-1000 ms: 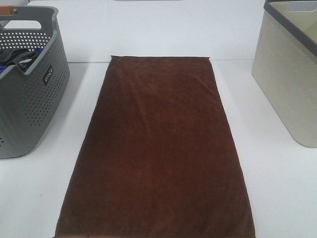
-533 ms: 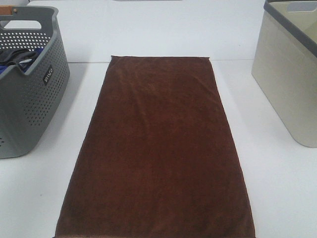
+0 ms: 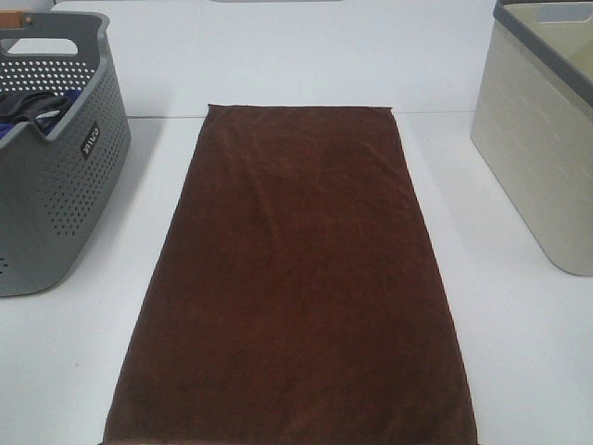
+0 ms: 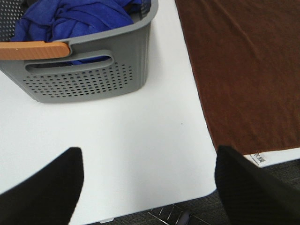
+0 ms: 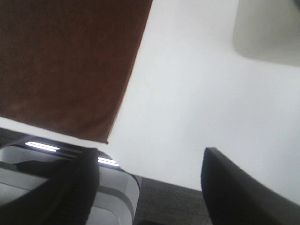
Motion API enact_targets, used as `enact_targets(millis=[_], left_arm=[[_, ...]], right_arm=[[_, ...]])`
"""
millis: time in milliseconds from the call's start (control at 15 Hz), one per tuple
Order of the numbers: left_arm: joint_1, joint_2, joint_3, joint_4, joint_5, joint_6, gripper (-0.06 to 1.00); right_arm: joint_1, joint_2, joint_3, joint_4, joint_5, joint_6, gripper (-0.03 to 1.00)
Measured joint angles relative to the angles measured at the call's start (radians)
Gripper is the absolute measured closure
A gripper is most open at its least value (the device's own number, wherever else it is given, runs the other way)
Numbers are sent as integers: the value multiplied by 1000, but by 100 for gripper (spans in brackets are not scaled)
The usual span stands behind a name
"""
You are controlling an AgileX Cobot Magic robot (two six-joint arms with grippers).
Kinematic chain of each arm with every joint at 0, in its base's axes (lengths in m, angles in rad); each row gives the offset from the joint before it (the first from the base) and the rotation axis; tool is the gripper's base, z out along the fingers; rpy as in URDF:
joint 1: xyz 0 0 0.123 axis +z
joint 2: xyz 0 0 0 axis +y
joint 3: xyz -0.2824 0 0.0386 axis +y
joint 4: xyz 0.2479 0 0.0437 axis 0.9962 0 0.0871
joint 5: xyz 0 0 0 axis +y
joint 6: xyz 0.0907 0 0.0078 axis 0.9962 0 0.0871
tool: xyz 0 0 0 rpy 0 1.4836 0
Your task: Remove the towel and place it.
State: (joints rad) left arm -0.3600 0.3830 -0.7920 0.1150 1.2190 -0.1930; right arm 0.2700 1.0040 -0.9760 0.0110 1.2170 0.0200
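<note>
Nothing on the table has moved since 1 second ago: 1 towel [image 3: 292, 278], dark reddish-brown, lies spread flat down the middle of the white table [image 3: 519, 343], its long sides running away from me and its near edge at the table's front rim. Its small white care label [image 4: 258, 159] shows at the near left corner in my left wrist view.

Count on the table: 1 towel, 2 containers. 1 grey perforated basket [image 3: 65, 185] stands to the left, apart from the towel, holding blue cloth [image 4: 75, 18]; I count at least 1 piece, though the bundle is too bunched to tell how many. An orange handle strip [image 4: 35, 49] lies along the basket's rim. 1 cream bin with a grey rim [image 3: 542, 158] stands to the right, also apart from the towel.

Neither of my 2 arms appears in the high view. My left claw [image 4: 147, 187] hangs above the table's front left corner, between basket and towel, fingers [image 4: 44, 187] spread wide with nothing between them. My right claw [image 5: 150, 187] hangs above the front right edge, just beside the towel's near right corner, fingers [image 5: 243, 187] likewise parted and empty. Neither claw touches the towel.
</note>
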Motion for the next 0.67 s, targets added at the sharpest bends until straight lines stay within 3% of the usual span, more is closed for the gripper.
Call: enact_targets(millis=[133,333,533,667], left_arm=[[0,-94,66,-55,1,43,21],[0,-147,152,-153,3,193,21],[0,-147,211,-244,-17,306,21],[0,-146,238,-265,-48,329,21]], right_arm=[[0,-100,135,-1,1,0,36],[0,-282,289,-11,1,0,36],[0,-494,370,-11,-30,0,36],[0,-629,395,-11,-49,0,36]])
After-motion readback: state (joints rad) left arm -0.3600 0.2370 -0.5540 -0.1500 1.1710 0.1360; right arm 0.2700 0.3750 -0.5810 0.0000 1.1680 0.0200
